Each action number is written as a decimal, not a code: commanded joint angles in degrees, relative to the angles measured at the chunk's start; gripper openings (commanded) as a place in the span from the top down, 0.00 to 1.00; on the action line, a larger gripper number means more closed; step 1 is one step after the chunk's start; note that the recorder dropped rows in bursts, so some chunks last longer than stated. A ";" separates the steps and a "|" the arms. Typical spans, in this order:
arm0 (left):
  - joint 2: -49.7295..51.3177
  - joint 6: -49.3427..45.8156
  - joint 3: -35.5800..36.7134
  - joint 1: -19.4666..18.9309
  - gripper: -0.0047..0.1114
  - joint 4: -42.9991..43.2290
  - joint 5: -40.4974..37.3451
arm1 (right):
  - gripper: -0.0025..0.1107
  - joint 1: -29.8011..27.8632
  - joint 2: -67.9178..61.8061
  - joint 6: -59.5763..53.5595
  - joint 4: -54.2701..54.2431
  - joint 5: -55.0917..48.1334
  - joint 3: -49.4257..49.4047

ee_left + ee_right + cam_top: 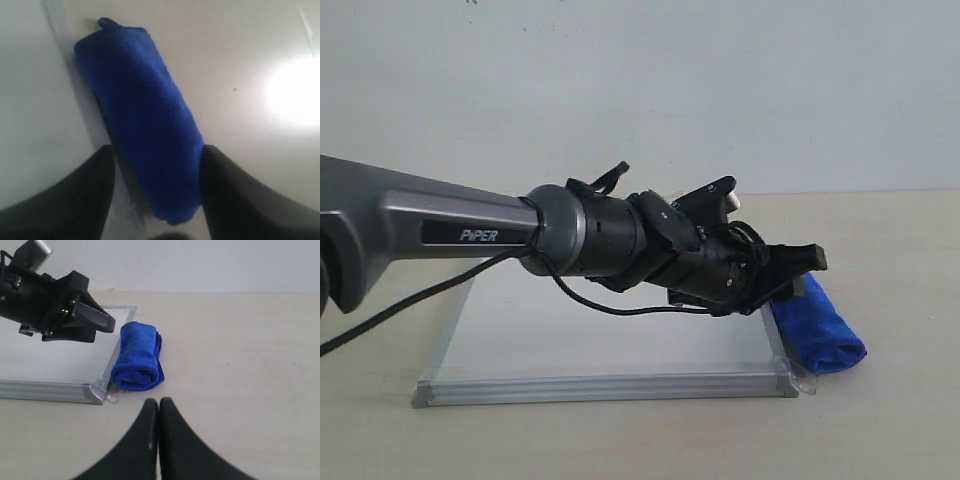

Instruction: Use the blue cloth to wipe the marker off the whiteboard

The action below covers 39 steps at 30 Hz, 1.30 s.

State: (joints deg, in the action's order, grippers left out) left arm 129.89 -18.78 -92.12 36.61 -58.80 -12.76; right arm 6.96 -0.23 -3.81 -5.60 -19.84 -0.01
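Blue cloth [820,325], rolled bundle, lies on table [910,420] against right edge of whiteboard [570,340], near front corner. Left gripper [157,155] reaches across board and hovers just over cloth, jaws apart, one finger on each side of roll, not clamped on it. Right gripper [158,405] over table well back from cloth, fingers pressed together, holding nothing. Whiteboard flat on table, silver frame, clear tape at corner.

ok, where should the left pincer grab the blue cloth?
I'd go across the middle of the blue cloth, from above. It is a thick roll lying along the whiteboard edge, so put one finger on the board side, one on the table side. The left pincer is open astride it.
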 commanded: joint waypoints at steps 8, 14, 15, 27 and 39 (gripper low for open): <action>-12.94 -3.33 14.19 -0.23 0.86 7.71 4.53 | 0.98 -0.10 0.23 -0.02 -0.02 0.74 0.01; -20.33 -5.75 25.09 -0.23 0.93 7.71 11.87 | 0.98 -0.10 0.23 -0.02 -0.02 0.74 0.01; -21.46 -5.93 27.37 -0.23 0.93 7.71 13.69 | 0.98 -0.10 0.23 -0.02 -0.02 0.74 0.01; -39.73 -4.34 49.98 0.85 0.93 7.71 25.73 | 0.98 -0.10 0.23 -0.02 -0.02 0.74 0.01; -68.24 11.66 77.63 9.28 0.93 21.84 36.71 | 0.98 -0.10 0.23 -0.02 -0.02 0.74 0.01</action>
State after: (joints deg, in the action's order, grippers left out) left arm 65.83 -10.59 -17.27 45.38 -39.75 23.16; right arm 6.96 -0.23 -3.81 -5.60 -19.84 -0.01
